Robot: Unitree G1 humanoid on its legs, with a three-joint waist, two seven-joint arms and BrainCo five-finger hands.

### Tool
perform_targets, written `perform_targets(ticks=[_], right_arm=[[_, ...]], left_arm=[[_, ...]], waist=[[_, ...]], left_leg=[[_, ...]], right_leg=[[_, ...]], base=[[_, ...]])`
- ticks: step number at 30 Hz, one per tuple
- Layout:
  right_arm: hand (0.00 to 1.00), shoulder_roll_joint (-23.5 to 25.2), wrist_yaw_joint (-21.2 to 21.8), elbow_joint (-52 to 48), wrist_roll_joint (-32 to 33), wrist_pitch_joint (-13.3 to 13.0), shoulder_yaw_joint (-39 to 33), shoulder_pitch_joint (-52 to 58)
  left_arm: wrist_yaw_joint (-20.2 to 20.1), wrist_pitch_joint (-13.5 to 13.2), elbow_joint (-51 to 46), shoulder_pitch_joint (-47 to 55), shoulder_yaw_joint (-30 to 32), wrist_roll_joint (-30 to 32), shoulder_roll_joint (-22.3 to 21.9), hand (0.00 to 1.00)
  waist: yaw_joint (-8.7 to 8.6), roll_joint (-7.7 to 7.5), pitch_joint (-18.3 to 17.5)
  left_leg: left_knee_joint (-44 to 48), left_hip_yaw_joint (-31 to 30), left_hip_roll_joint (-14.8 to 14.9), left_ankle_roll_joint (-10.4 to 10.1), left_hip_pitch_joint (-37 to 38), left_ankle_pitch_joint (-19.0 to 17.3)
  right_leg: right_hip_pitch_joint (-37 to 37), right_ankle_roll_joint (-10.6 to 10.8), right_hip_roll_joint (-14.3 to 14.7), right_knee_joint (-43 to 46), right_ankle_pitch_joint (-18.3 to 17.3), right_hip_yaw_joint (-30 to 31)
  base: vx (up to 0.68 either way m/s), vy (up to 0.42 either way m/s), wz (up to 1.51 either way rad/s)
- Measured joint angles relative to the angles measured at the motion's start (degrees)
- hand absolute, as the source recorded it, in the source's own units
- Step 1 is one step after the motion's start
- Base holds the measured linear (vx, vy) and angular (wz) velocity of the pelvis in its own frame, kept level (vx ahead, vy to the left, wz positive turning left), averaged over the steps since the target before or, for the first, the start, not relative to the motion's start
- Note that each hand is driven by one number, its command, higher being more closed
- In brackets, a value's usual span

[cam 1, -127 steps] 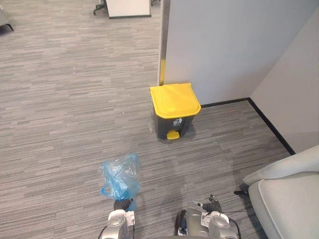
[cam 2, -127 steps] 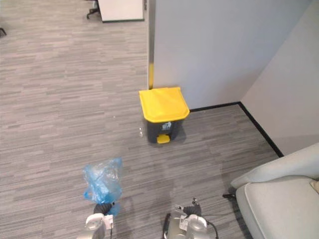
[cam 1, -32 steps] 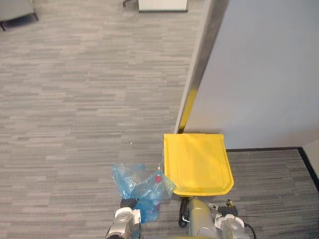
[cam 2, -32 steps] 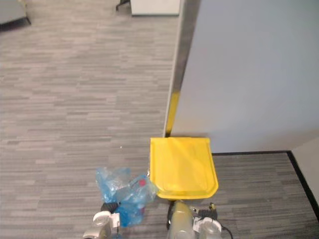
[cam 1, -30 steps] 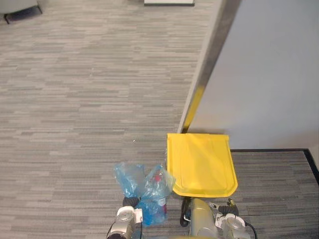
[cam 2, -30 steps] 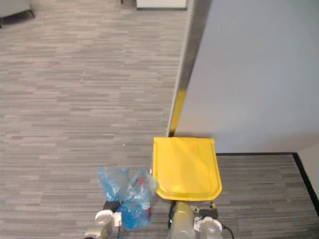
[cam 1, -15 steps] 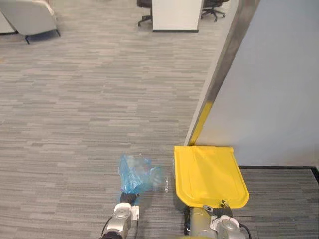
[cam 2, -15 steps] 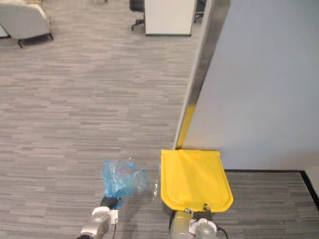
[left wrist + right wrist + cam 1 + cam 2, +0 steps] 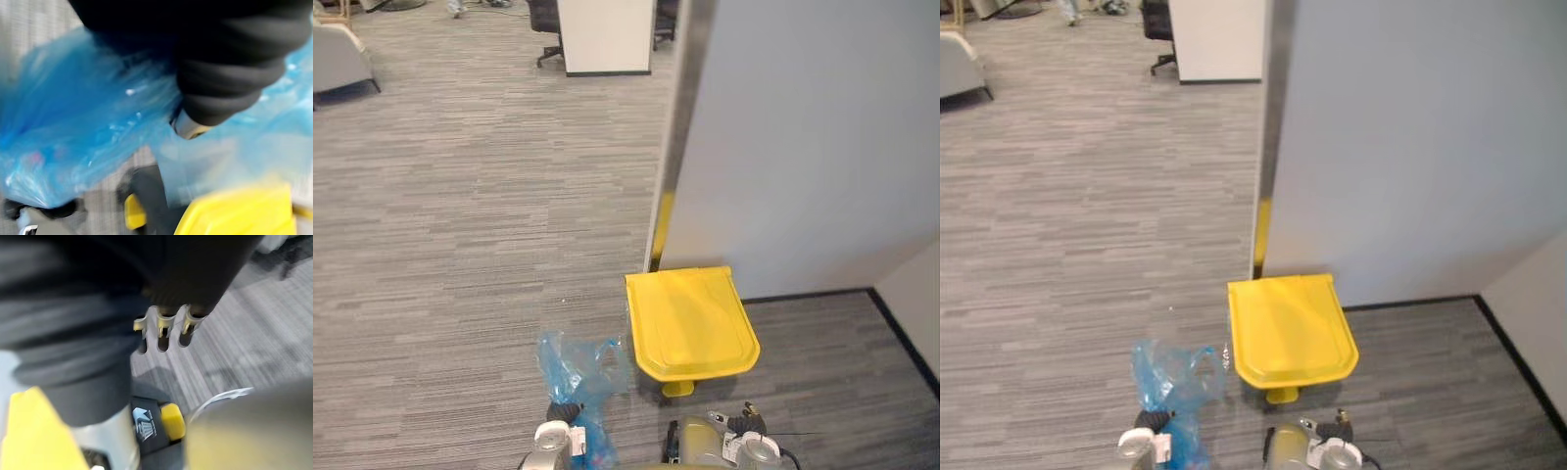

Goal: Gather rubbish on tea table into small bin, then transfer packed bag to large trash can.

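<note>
A blue plastic bag (image 9: 576, 372) of rubbish hangs from my left hand (image 9: 560, 412), whose fingers are shut on its gathered top. It hangs above the carpet just left of the large trash can. In the left wrist view the blue bag (image 9: 83, 127) spreads past the dark cover, with the can's yellow lid (image 9: 234, 215) beyond it. The large trash can (image 9: 690, 321) stands closed against the wall, and its yellow pedal (image 9: 173, 421) faces me. My right hand (image 9: 163, 329) hangs low in front of the can, fingers straight and holding nothing.
A grey partition wall (image 9: 803, 147) with a metal edge post (image 9: 674, 147) rises right behind the can. A black skirting line (image 9: 901, 338) runs along the right. A white cabinet (image 9: 605, 34) and a grey armchair (image 9: 337, 59) stand far back across open carpet.
The whole picture has shifted as the camera moved, and the can's pedal now shows. The bag stays in my left hand and hangs a little lower beside the can.
</note>
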Motion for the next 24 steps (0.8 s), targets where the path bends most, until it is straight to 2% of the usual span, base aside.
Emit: perform_targets(ticks=[1, 2, 3, 4, 8, 11, 17, 24], right_arm=[[0.0, -0.5, 0.0, 1.0, 0.3, 0.0, -0.4, -0.1], [0.0, -0.5, -0.1, 0.9, 0.1, 0.0, -0.4, -0.1], [0.0, -0.8, -0.1, 1.1, 0.1, 0.0, -0.4, 0.5], [0.0, -1.4, -0.1, 1.5, 0.1, 0.0, -0.5, 0.6], [0.0, -2.2, -0.1, 3.1, 0.2, 0.0, -2.2, 0.6], [0.0, -2.5, -0.2, 2.9, 0.2, -0.1, -2.8, 1.6], [0.0, -2.8, -0.1, 2.8, 0.3, -0.2, -2.7, 1.7], [0.0, -2.9, -0.2, 2.8, 0.2, -0.2, -1.7, 0.9]], left_arm=[[0.0, 0.0, 0.1, -0.5, -0.1, -0.1, 0.2, 1.0], [0.0, -0.1, 0.4, -0.9, -0.5, -0.5, 0.9, 1.0], [0.0, -0.1, 0.8, -1.1, -0.5, -0.6, 1.2, 1.0], [0.0, -0.1, 0.9, -1.2, -0.5, -0.6, 1.6, 1.0], [-0.1, -0.1, 2.0, -1.2, -2.0, -0.6, 2.8, 1.0], [-0.2, -0.1, 3.3, -0.8, -2.2, -0.6, 3.9, 1.0], [-0.1, -0.1, 4.2, -0.3, -2.2, -0.6, 5.4, 1.0], [0.0, -0.1, 5.0, 0.0, -1.9, -0.6, 6.0, 1.0]], waist=[[-0.39, 0.03, -0.1], [-0.52, -0.12, -0.2], [-0.54, -0.88, -0.4], [-0.54, -1.01, -0.6], [-0.74, -0.5, -0.4], [-0.59, -0.01, -0.2], [-0.64, 0.39, 0.0], [-0.43, 0.09, 0.3]], left_leg=[[-0.7, -1.1, -0.4, 0.1, -0.6, 1.5], [-0.8, -2.0, -0.4, -0.9, -0.8, 3.1], [-0.8, -2.7, -0.4, -1.2, -1.6, 3.8], [-0.8, -2.7, -0.3, -1.4, -2.3, 4.3], [-3.2, -4.6, -0.2, -2.7, -4.7, 5.4], [-3.5, -5.2, -0.6, -1.9, -5.0, 5.9], [-3.9, -4.8, -1.7, -1.4, -5.2, 6.1], [-5.1, 0.2, -2.1, -1.2, -3.8, 4.1]], right_leg=[[0.3, -0.3, 0.8, -2.4, 1.7, 0.2], [0.8, -0.4, 0.9, -3.7, 2.6, 0.1], [0.8, -0.4, 0.9, -4.9, 3.4, -0.1], [0.8, -0.4, 1.0, -6.1, 4.3, -0.4], [0.9, 0.5, 0.6, -10.8, 7.9, -2.7], [3.2, 1.2, 0.1, -14.7, 11.0, -3.4], [3.0, 1.6, -0.1, -16.7, 12.8, -2.0], [0.3, 1.9, 2.6, -17.1, 14.0, 4.7]], base=[[-0.19, -0.084, -0.21], [-0.18, -0.068, -0.01], [-0.17, -0.053, 0.15], [-0.21, -0.033, 0.23], [-0.15, 0.031, 0.33], [-0.1, 0.04, 0.13], [-0.05, 0.033, -0.08], [0.05, 0.032, -0.54]])
